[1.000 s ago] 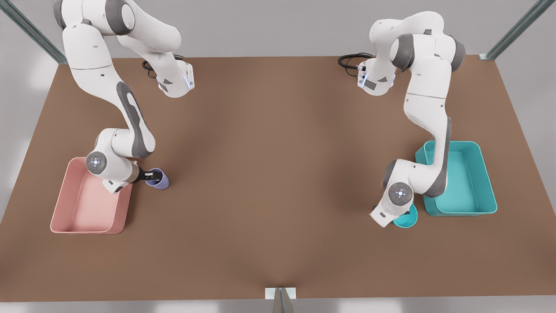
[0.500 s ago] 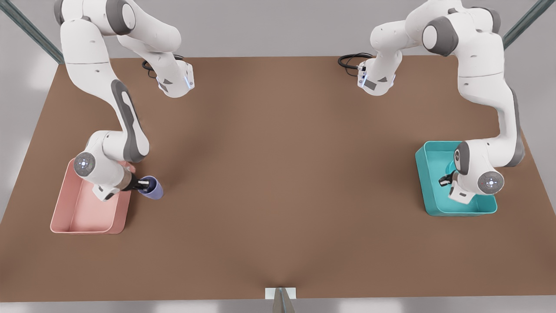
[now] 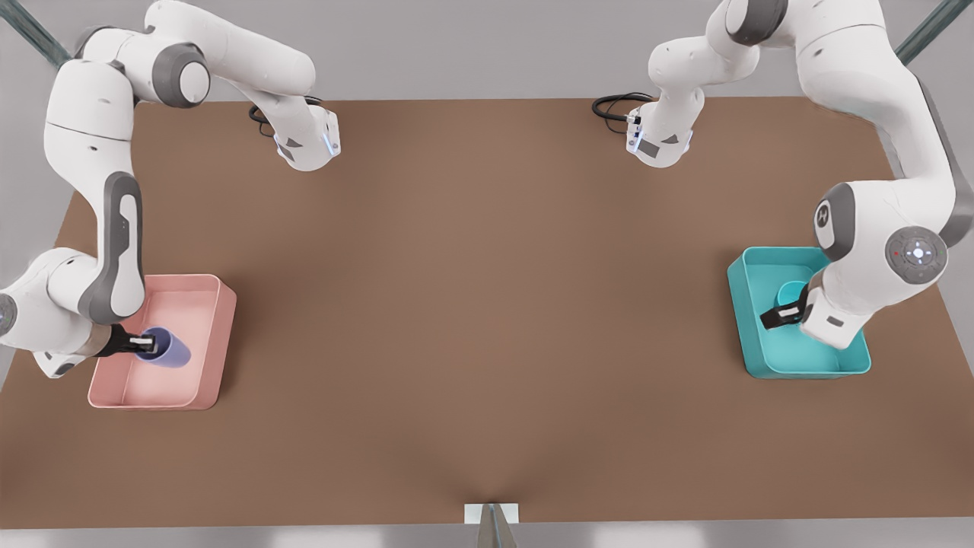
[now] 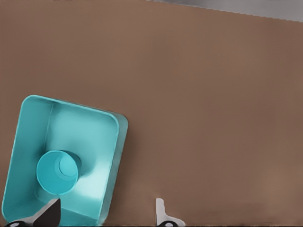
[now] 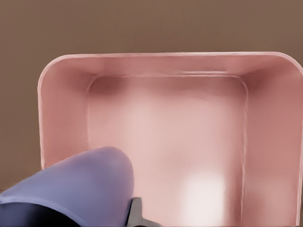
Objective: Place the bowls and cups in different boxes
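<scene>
Inside the teal box [image 3: 742, 304] at the front view's right lies the teal bowl [image 3: 791, 291], near one end of the box. My left gripper [image 3: 780, 316] hangs just above it, open, its fingers spread wide and apart from the bowl [image 4: 57, 172] in the teal box [image 4: 28, 123]. At the front view's left, my right gripper [image 3: 144, 346] is shut on the lavender cup [image 3: 169, 348], held tilted on its side over the pink box [image 3: 221, 304]. The right wrist view has the cup [image 5: 75, 184] above the pink box's floor [image 5: 180, 142], with one finger [image 5: 136, 215] beside it.
Both boxes sit near the side edges of the brown table [image 3: 487, 304]. Black cables [image 3: 612, 105] lie by the arm bases at the back. A small metal bracket [image 3: 492, 516] stands at the front edge.
The right gripper carried the cup from the table beside the pink box to above its inside. The left arm brought the bowl from the table into the teal box.
</scene>
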`<state>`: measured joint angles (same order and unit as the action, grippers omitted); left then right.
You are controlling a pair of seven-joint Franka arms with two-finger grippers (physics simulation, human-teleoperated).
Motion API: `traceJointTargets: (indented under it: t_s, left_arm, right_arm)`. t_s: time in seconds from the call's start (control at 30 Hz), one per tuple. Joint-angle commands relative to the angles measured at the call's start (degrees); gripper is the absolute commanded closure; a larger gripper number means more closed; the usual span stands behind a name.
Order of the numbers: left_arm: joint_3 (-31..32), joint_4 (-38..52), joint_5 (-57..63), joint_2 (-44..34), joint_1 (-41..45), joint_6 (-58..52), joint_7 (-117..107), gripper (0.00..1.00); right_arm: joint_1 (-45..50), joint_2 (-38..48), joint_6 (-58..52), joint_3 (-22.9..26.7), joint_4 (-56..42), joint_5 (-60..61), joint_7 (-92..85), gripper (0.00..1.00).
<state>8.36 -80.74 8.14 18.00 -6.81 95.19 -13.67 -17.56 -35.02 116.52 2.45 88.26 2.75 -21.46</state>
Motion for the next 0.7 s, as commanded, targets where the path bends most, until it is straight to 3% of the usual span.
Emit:
traceJointTargets:
  t_s: [0.0, 0.1, 0.27, 0.3, 0.33, 0.5, 0.67]
  left_arm:
    - [1.57, 5.32, -5.24, -0.33, -0.49, -23.03, 13.31, 0.0]
    - [3.68, 9.28, -4.72, -0.16, -0.49, -23.29, 13.58, 0.0]
    - [3.95, 8.58, -4.98, 1.07, -0.22, -22.41, 13.31, 0.0]
    - [4.04, 8.58, -5.15, 1.16, -0.22, -22.5, 13.31, 0.0]
    - [4.3, 8.58, -5.07, 1.16, -0.22, -22.59, 13.23, 0.0]
    - [4.3, 8.49, -4.89, 1.43, -0.4, -22.5, 13.23, 0.0]
    - [4.3, 8.49, -4.89, 1.43, -0.75, -22.5, 13.23, 0.0]
  right_arm:
    - [-0.1, -2.24, 3.09, 0.1, -0.37, -0.47, -10.71, 0.79]
    - [-0.63, -5.06, 4.94, 0.1, -2.39, -0.47, -10.8, 0.79]
    - [-0.72, -6.2, 5.21, 0.1, -2.3, -0.38, -10.54, 0.79]
    - [-0.72, -6.29, 5.12, 0.01, -2.3, -0.29, -10.71, 0.18]
    - [-0.72, -6.2, 5.12, 0.01, -2.21, -0.47, -10.8, 0.0]
    - [-0.37, -5.41, 4.24, -0.34, -2.39, -0.56, -10.62, 0.0]
    - [-0.1, 1.27, -4.28, -0.78, -3.18, -0.73, -10.62, 0.0]
